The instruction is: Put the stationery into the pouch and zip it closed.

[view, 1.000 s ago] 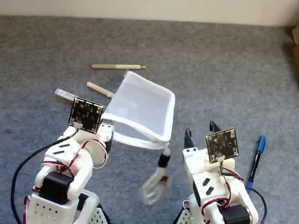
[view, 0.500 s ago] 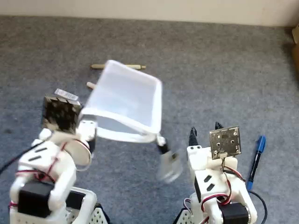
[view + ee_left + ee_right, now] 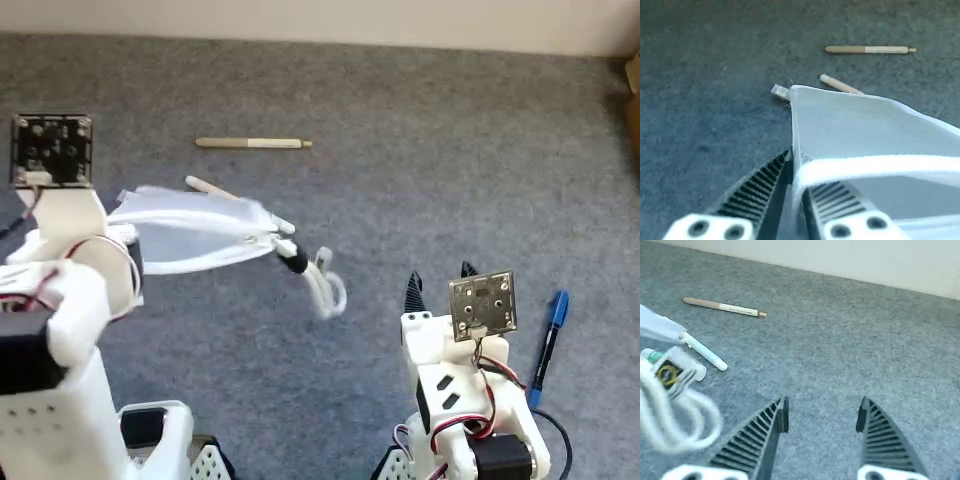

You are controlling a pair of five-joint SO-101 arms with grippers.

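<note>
left gripper [image 3: 792, 167] is clamped tight on the rim of the white mesh pouch [image 3: 870, 135], which sticks out sideways from it, up off the floor, with the wrist loop [image 3: 325, 288] dangling at the far end. beige pen [image 3: 867, 49] lies well ahead of that gripper, shorter pale pen [image 3: 839, 83] just past the pouch edge. right gripper [image 3: 822, 412] gapes wide, nothing in it, blue pen [image 3: 548, 340] off to its right. grey carpet [image 3: 450, 150] underneath, pale wall [image 3: 300, 18] at the back
</note>
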